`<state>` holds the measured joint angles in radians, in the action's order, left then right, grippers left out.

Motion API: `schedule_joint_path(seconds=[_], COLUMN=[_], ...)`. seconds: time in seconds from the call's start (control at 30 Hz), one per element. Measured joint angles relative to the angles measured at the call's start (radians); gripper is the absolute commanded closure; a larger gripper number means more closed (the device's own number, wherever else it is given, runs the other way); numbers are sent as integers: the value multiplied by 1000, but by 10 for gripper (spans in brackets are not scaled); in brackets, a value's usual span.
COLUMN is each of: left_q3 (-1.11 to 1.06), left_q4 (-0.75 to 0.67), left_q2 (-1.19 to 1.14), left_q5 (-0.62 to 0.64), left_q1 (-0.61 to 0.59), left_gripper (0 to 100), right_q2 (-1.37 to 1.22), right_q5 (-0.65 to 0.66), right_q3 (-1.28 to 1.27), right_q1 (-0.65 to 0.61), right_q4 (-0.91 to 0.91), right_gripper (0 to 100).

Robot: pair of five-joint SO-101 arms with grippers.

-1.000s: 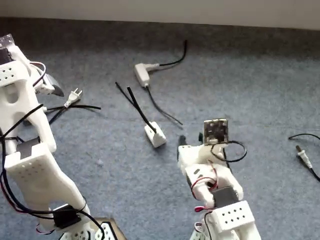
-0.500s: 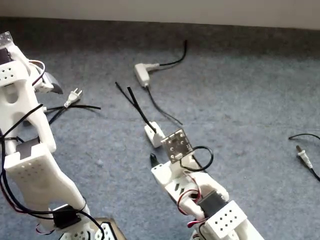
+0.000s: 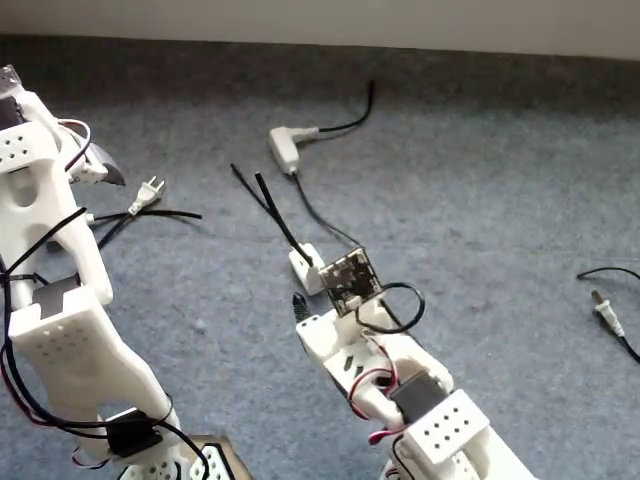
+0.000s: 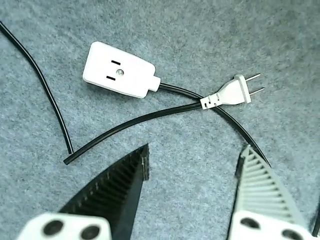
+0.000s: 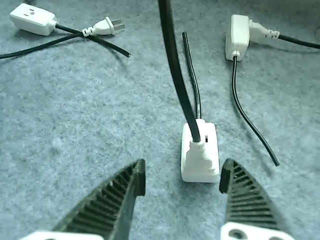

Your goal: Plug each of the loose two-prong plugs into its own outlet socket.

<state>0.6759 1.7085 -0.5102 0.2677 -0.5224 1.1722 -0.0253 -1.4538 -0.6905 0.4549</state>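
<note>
I see the grey carpet over the whole floor, with a darker band along the pale wall at the far edge. The left arm stands tall at the left border of the high view. The right arm lies low at the near middle.

The left gripper hangs over bare carpet with its fingers wide open, holding nothing. The right gripper is partly open and empty. The middle socket lies just ahead of its fingertips, in line with the gap between them.

This middle socket is a white block, and a white plug with a thick black cord is seated in it. The far socket, also white, has an angled plug in its side. The empty socket, near the left gripper, is a white rounded block showing two slots and a small round hole.

Just beside it, on its black cord, lies the loose plug. It is white and flat, and its two bare prongs point away from that socket. A second loose plug lies near the right border, well apart from all sockets. Between it and the middle socket the carpet is open.
</note>
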Motion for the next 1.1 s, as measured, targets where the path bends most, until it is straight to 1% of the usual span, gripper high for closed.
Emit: schedule_joint_path(seconds=[0.13,0.3,0.5,0.63,0.93,1.0,1.1], left_q3=[0,0,0,0,-3,-11,-43], left_q4=[0,0,0,0,0,0,0], left_q2=[0,0,0,0,0,0,0], left_q5=[0,0,0,0,0,0,0], left_q1=[0,0,0,0,0,0,0], left_gripper=[713,713,713,713,713,713,713], right_q2=[-267,-631,-933,-1054,-1177,-1215,-1247], right_q5=[2,2,2,2,2,2,2], right_q3=[186,370,531,608,687,710,747], right_q1=[0,3,80,114,114,114,123], right_q4=[54,48,-12,-15,-18,-18,-15], right_gripper=[753,753,753,753,755,787,902])
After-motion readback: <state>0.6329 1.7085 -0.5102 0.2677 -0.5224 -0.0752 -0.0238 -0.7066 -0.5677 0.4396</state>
